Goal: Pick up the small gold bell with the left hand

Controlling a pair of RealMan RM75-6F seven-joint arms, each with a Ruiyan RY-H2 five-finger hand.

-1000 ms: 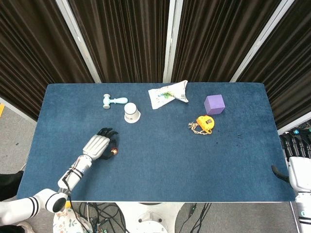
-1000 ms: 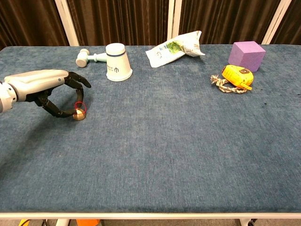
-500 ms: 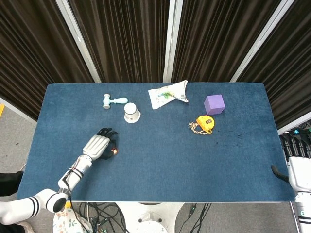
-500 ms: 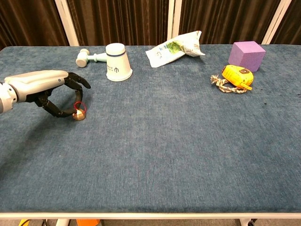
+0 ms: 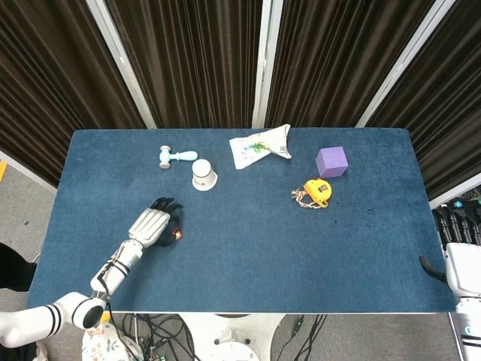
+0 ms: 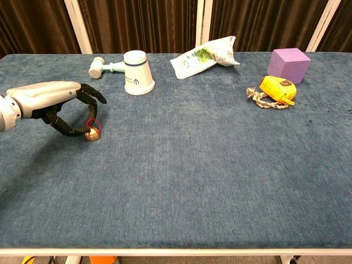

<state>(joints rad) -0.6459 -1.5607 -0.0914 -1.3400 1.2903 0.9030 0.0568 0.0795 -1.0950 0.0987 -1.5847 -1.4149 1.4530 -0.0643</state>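
The small gold bell [image 6: 92, 133] with a red loop on top sits on the blue table [image 6: 192, 165] at the left; in the head view the bell [image 5: 178, 235] is a small glint. My left hand [image 6: 55, 102] lies just left of it, low over the cloth. Its dark index finger curves down to the bell's top, and the thumb tip reaches the bell's left side. The bell still rests on the table. From the head view the left hand [image 5: 154, 224] covers the spot beside the bell. My right hand [image 5: 456, 241] hangs off the table's right edge, holding nothing.
A white paper cup [image 6: 138, 72] stands upside down behind the bell, with a pale toy hammer [image 6: 104, 67] to its left. Further right lie a snack bag [image 6: 206, 55], a yellow tape measure with a cord [image 6: 276, 89] and a purple cube [image 6: 289, 63].
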